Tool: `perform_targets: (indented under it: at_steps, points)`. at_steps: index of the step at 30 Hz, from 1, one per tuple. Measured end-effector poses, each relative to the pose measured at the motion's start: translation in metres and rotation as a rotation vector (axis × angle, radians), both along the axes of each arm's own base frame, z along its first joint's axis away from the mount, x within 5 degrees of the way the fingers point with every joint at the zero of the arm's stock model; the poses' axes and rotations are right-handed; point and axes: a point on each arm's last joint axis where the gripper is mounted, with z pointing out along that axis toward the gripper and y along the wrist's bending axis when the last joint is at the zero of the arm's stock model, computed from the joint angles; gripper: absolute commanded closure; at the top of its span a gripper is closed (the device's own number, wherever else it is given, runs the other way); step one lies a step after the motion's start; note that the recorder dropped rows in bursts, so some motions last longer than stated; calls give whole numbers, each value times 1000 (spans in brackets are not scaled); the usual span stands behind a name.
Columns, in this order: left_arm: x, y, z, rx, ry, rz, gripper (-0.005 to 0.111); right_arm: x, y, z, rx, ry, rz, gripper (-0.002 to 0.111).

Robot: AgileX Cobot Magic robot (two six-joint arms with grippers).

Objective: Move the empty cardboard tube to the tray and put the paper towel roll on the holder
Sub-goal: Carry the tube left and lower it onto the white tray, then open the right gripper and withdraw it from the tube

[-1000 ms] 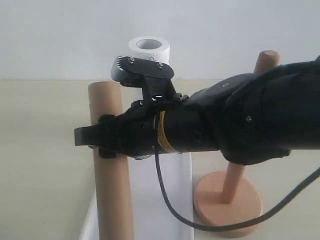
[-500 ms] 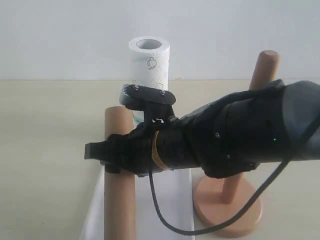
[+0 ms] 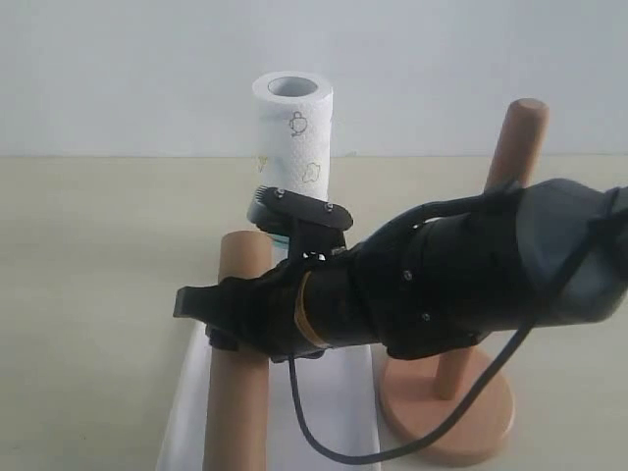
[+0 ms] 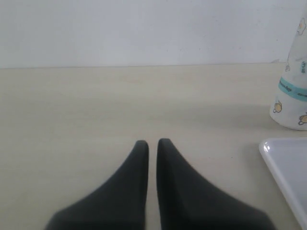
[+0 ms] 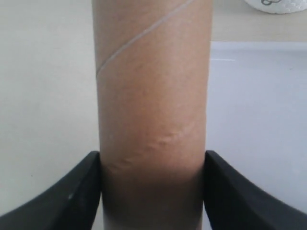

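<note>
The empty cardboard tube (image 3: 236,412) is held at a slant over the near left edge of the white tray (image 3: 329,412), with my right gripper (image 3: 218,316) shut on it from the right. The right wrist view shows the tube (image 5: 153,96) squeezed between both fingers (image 5: 76,191) of that gripper (image 5: 152,165), with the tray (image 5: 254,120) behind. The paper towel roll (image 3: 293,147) stands upright at the tray's far end. The wooden holder (image 3: 514,142) stands at the right, its dowel bare. My left gripper (image 4: 152,143) is shut on nothing above bare table, left of the roll (image 4: 292,96).
The right arm's black body crosses in front of the holder's dowel, and its cable hangs down over the tray and the holder's round base (image 3: 461,417). The tray's corner (image 4: 288,167) shows in the left wrist view. A pale wall lies behind the table.
My right gripper has come down and shifted a little right with the tube in it, so the tube's top sits lower. The roll and the holder have not moved.
</note>
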Motion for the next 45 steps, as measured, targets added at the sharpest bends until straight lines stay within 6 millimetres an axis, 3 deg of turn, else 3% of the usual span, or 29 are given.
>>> perform_targets:
  at_steps: [3, 7, 10, 17, 26, 30, 33, 36, 38, 40, 42, 45]
  points:
    - [0, 0, 0, 0, 0, 0, 101, 0, 0, 0, 0, 0, -1, 36]
    - [0, 0, 0, 0, 0, 0, 101, 0, 0, 0, -1, 1, -4, 37]
    - [0, 0, 0, 0, 0, 0, 101, -2, 2, 2, 27, 16, 10, 51]
    - [0, 0, 0, 0, 0, 0, 101, -11, -1, 45, 141, -48, 79, 108]
    - [0, 0, 0, 0, 0, 0, 101, -42, -24, 132, 228, -374, 348, 108]
    - [0, 0, 0, 0, 0, 0, 101, -65, -48, 177, 260, -561, 439, 109]
    - [0, 0, 0, 0, 0, 0, 101, -101, -88, 226, 348, -757, 492, 109]
    - [0, 0, 0, 0, 0, 0, 101, -127, -130, 247, 350, -953, 452, 109]
    - [0, 0, 0, 0, 0, 0, 101, -137, -162, 246, 296, -1072, 332, 109]
    - [0, 0, 0, 0, 0, 0, 101, -140, -200, 227, 170, -1169, 118, 109]
    - [0, 0, 0, 0, 0, 0, 101, -130, -220, 201, 22, -1164, -70, 109]
    - [0, 0, 0, 0, 0, 0, 101, -122, -234, 174, -77, -1082, -227, 109]
